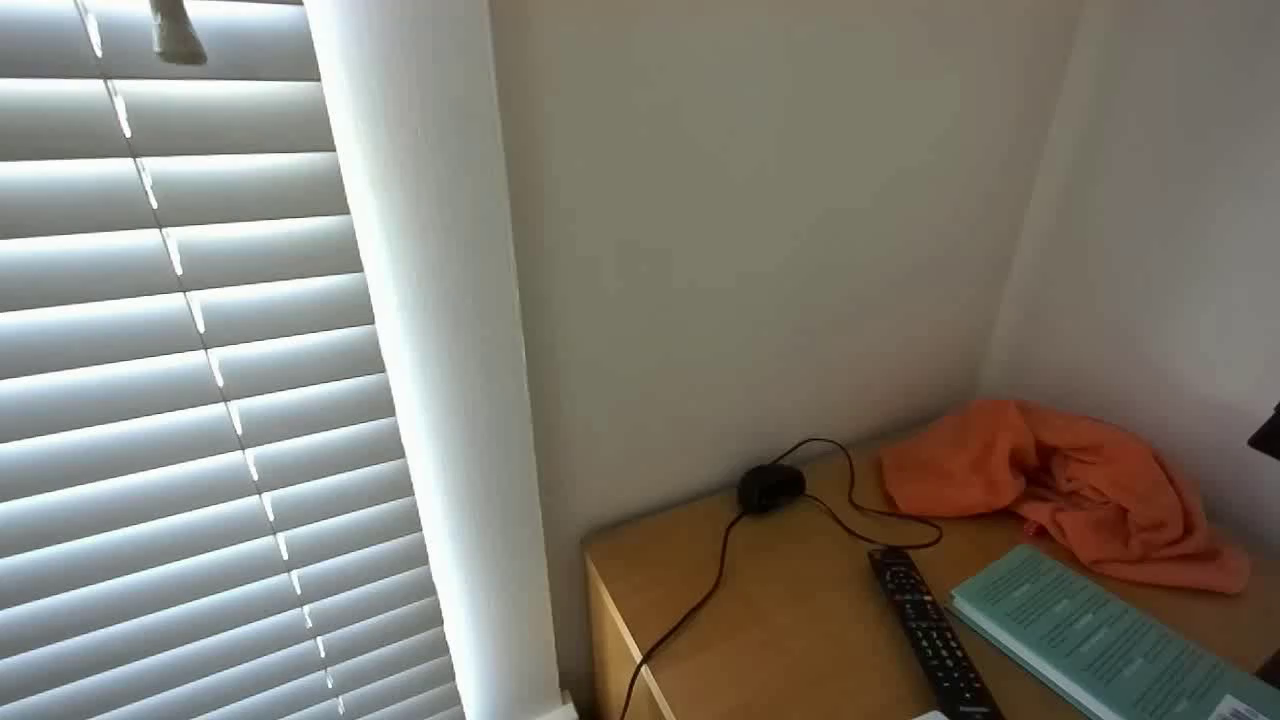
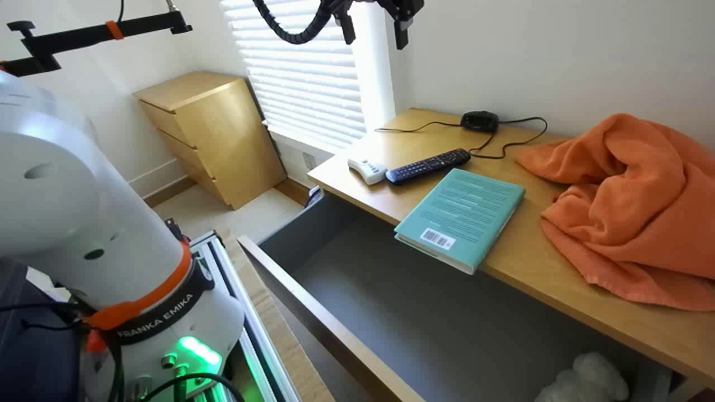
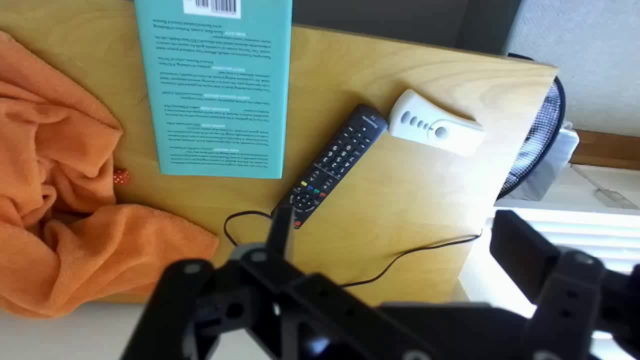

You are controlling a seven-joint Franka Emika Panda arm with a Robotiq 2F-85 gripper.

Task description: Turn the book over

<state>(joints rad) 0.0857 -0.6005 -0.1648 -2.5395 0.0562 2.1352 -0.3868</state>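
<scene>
The jaws stand apart and empty, high above the tabletop; the book lies flat below them, off toward the orange towel, its long axis running from the front edge back toward the wall. An exterior view shows the end with the barcode jutting slightly over the open drawer — the wrist view cuts that end off.

We saw pale walls, white blinds that glowed with daylight, a wooden chest of drawers, an open grey-lined drawer.
</scene>
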